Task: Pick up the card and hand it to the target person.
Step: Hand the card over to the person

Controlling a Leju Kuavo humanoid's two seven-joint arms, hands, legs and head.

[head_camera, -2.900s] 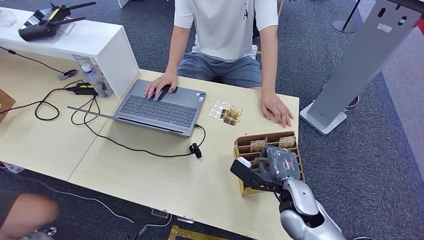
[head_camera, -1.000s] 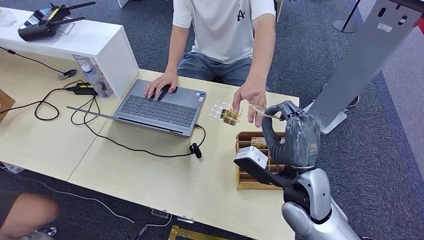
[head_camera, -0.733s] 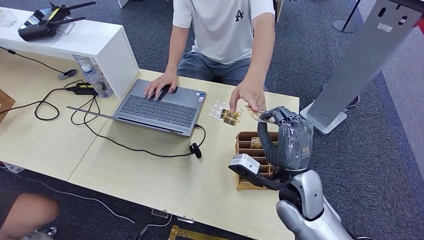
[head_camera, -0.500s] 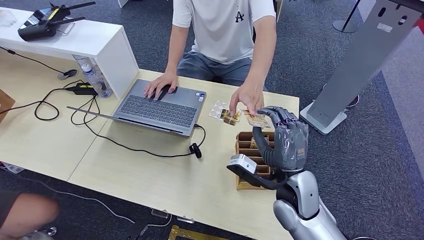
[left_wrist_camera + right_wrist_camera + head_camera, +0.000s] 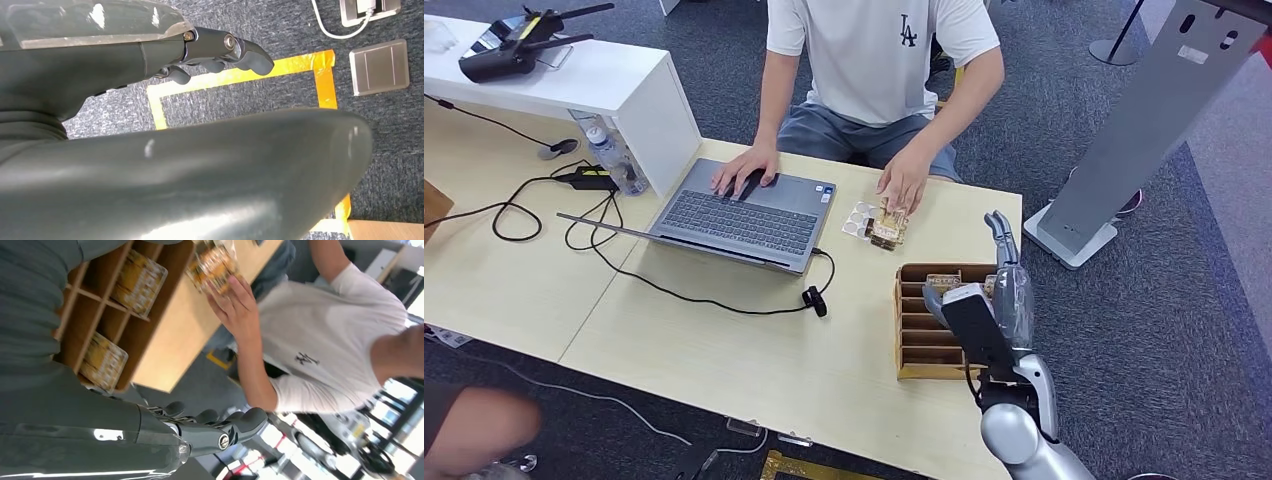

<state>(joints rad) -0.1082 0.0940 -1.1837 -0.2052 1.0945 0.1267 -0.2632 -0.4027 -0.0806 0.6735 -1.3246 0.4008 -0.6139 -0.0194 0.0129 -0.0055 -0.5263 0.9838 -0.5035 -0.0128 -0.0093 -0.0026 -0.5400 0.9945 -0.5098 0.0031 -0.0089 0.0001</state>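
The card (image 5: 888, 229) lies on the table beside the laptop, and the seated person's hand (image 5: 903, 184) presses on it. In the right wrist view the same card (image 5: 214, 262) sits under that person's fingers (image 5: 232, 299). My right hand (image 5: 1011, 291) stands over the far right corner of the wooden card box (image 5: 914, 352), fingers straight and apart, holding nothing; its fingertips (image 5: 235, 424) are free. More cards (image 5: 943, 283) stay in the box's slots (image 5: 141, 276). My left hand (image 5: 215, 47) hangs over the carpet with nothing in it.
An open laptop (image 5: 746, 212) with a black cable (image 5: 814, 297) lies left of the card. A white shelf (image 5: 614, 80), a bottle (image 5: 616, 160) and cords sit at the table's far left. A grey stand (image 5: 1124, 150) rises past the table's right edge.
My right hand lifted the card from the box towards the person, who took it and laid it by the laptop. My hand has let go, drawn back and straightened its fingers.
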